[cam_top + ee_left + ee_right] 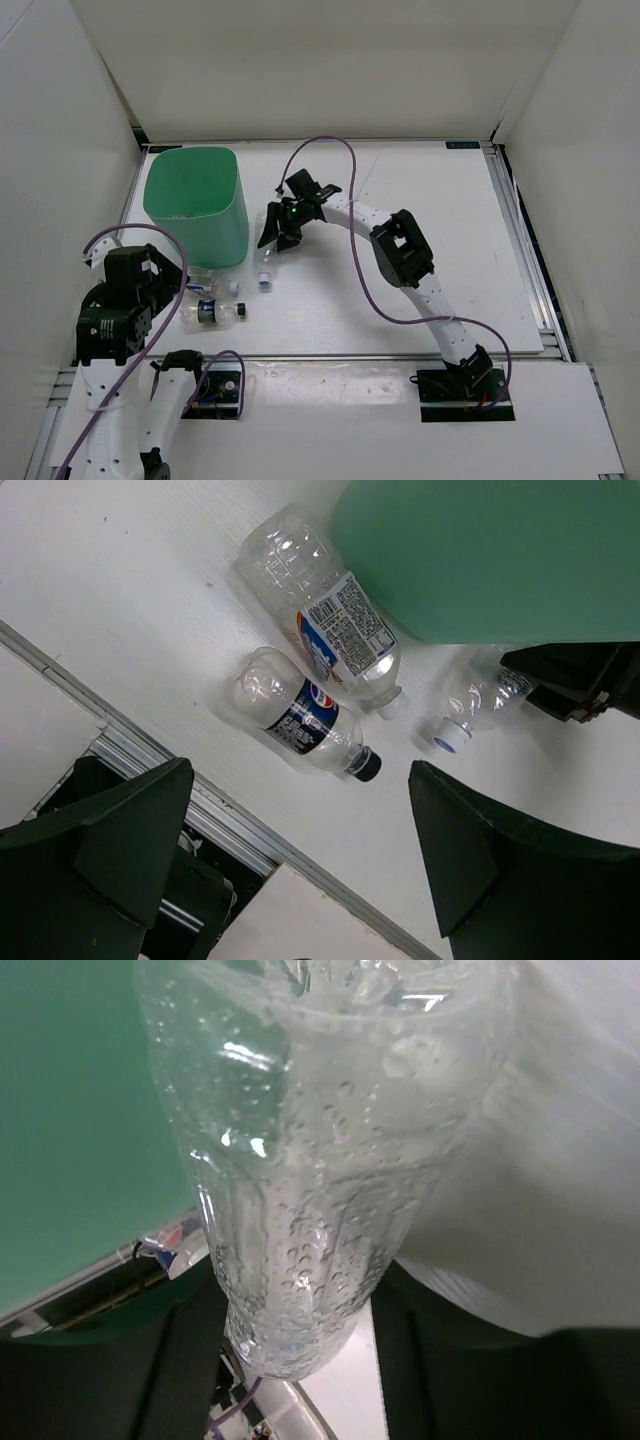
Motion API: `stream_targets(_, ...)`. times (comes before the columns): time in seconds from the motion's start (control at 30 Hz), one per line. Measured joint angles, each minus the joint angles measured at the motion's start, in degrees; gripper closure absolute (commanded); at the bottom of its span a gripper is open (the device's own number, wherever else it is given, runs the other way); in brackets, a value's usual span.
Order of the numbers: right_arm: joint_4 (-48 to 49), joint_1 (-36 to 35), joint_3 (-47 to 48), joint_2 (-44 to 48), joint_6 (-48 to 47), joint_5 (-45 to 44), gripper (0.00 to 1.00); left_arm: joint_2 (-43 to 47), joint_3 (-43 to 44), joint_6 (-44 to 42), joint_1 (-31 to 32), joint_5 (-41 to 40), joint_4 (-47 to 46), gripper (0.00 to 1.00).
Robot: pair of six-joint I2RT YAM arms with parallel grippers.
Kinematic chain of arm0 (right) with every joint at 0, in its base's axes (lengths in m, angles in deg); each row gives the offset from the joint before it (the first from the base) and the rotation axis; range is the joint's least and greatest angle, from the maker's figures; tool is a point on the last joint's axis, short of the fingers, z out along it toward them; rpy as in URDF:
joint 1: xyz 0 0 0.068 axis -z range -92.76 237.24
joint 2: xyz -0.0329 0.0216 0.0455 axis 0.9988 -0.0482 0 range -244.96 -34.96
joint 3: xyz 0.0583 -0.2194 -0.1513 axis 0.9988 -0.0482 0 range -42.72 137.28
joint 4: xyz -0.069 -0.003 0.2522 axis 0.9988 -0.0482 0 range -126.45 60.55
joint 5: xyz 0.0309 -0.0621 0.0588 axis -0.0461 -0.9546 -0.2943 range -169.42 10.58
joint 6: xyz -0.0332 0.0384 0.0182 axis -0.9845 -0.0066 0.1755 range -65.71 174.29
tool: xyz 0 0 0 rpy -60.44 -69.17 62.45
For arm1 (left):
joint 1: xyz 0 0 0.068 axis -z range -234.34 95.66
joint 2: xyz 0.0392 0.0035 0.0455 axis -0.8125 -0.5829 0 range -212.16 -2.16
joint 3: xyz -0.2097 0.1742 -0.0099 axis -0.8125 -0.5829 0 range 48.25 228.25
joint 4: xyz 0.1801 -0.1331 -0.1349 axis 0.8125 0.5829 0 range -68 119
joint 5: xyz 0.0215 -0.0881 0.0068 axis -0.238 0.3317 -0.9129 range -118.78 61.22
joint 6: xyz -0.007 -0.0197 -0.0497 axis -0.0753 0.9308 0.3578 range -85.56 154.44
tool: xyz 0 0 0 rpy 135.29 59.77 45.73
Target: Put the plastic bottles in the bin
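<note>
Right end effector (pixel 272 238) grips a clear bottle (pixel 320 1210) on white tabletop (pixel 420 180) between white walls (pixel 320 60)

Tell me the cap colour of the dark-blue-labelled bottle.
Black; the cap shows best in the left wrist view.

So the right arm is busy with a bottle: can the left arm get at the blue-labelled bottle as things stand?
Probably yes. The left gripper is open above the blue-labelled bottle, which lies on its side with nothing over it. The white-labelled bottle close beside it may crowd one finger.
</note>
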Motion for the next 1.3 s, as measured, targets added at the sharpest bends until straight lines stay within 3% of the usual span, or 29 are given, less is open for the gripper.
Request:
stream_targets(0.2,0.09,2.40,-12.11,7.93,-0.83,-0.92,0.62,0.20,-1.79,1.01,0.00,-0.17,0.09,0.00)
stream_targets(0.4,-6.08,7.23,-17.31,19.56,-1.05,-5.66,0.64,0.04,-3.78,5.53,0.00,-1.75,0.24,0.00)
stream_targets(0.53,-8.11,7.21,-2.16,24.50,-1.40,-15.06,0.65,0.02,-7.02,10.34,0.00,-2.45,0.28,0.00)
stream_targets(0.63,-2.84,3.61,13.22,24.92,-2.89,-22.56,0.66,0.04,-8.92,13.84,0.00,-2.58,0.48,0.00)
stream_targets(0.9,11.23,-6.67,21.18,23.85,-11.91,-32.96,0.59,-1.22,-10.05,16.57,0.00,-2.47,0.70,0.00)
stream_targets(1.0,13.62,-8.92,21.05,19.54,-17.75,-36.52,0.48,-3.21,-10.05,16.74,0.00,-2.19,0.70,0.00)
stream_targets(1.03,14.16,-9.57,21.05,17.90,-19.96,-37.68,0.01,-3.89,-10.08,16.96,0.00,-2.12,0.70,0.00)
stream_targets(1.3,13.11,-13.18,11.41,15.72,-30.42,-45.27,0.00,-7.37,-13.84,20.50,0.00,-0.68,0.37,0.00)
